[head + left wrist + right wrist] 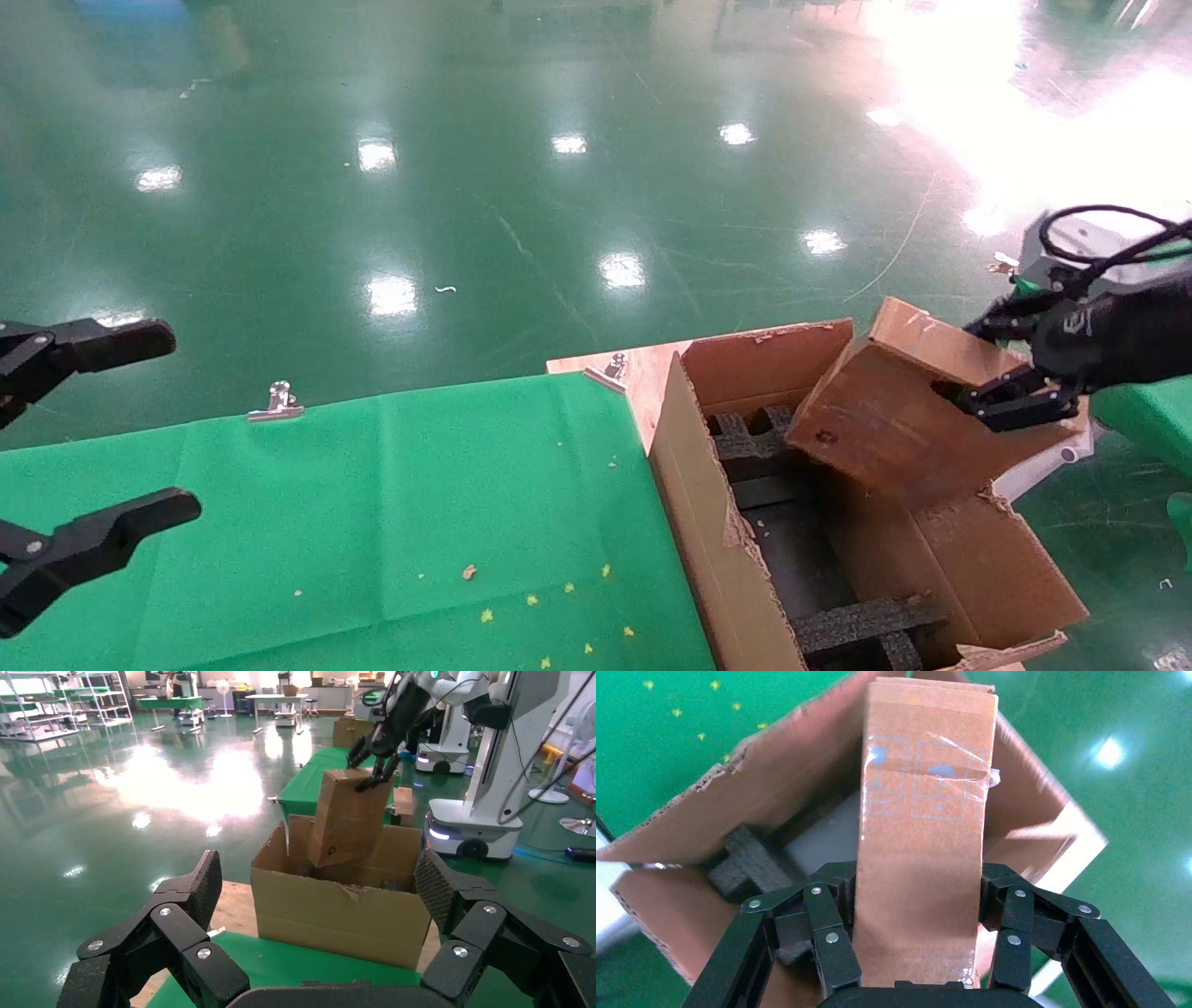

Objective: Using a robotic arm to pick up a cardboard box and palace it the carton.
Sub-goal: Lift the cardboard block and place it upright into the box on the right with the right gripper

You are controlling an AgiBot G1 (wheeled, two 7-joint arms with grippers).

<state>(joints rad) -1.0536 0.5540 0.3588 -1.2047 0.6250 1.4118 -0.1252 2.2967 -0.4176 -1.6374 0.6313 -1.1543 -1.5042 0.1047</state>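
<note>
My right gripper (992, 368) is shut on the small closed cardboard box (908, 419) and holds it tilted, its lower end down inside the open carton (694, 485). In the right wrist view the fingers (828, 934) clamp both sides of the taped box (923, 832) above the carton's black foam inserts (747, 864). The left wrist view shows the box (348, 818) leaning into the carton (337, 913), held from above by the right gripper (372, 759). My left gripper (102, 438) is open and empty at the far left above the green cloth.
The green cloth table (372, 522) lies left of the carton, clipped by metal binder clips (275, 403). Small yellow scraps (531, 601) dot the cloth. A wooden board edge (643, 368) shows behind the carton. A white robot base (467, 822) stands beyond the carton.
</note>
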